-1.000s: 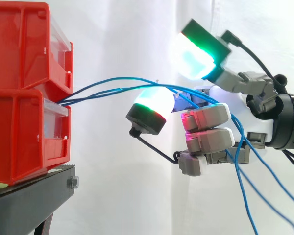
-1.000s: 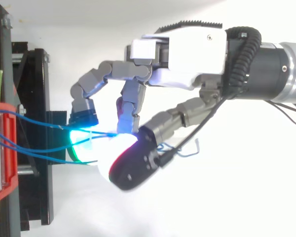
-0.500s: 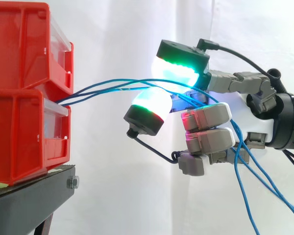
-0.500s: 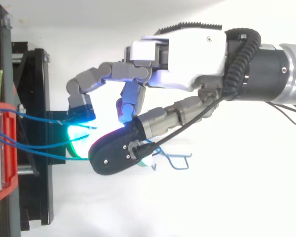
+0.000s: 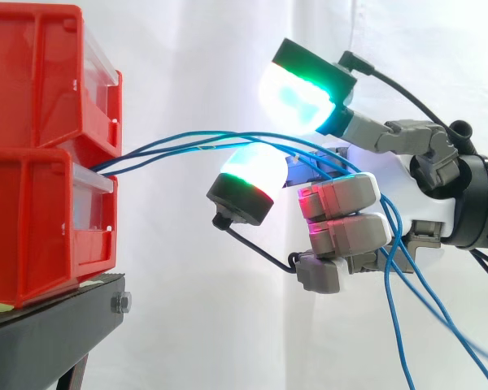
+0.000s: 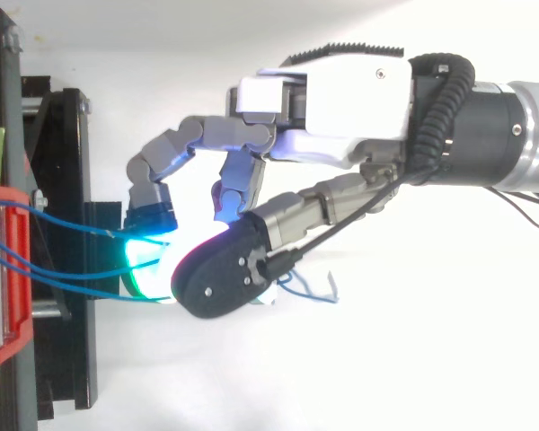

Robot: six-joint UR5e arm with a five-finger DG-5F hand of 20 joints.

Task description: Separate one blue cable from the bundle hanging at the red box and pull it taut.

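Robot hand (image 5: 429, 207) comes in from the right, nearest the side camera. Its lower fingers (image 5: 342, 215) are curled in toward the palm, and the blue cables (image 5: 179, 142) pass through that curl. A green-glowing pad (image 5: 256, 171) sits just under the cables. The uppermost pad (image 5: 297, 93) stands clear above them, apart from them. Behind the palm the cables drop below the wrist toward the lower right edge.

Ahead of the fingertips the cables run in a shallow upward bow, not straight, to the front of two stacked red bins (image 5: 32, 211). They meet the bins at the seam between the two.

The bins rest on a black bench (image 5: 49, 325), below and ahead of the robot hand. A white curtain (image 5: 187, 309) hangs behind everything.
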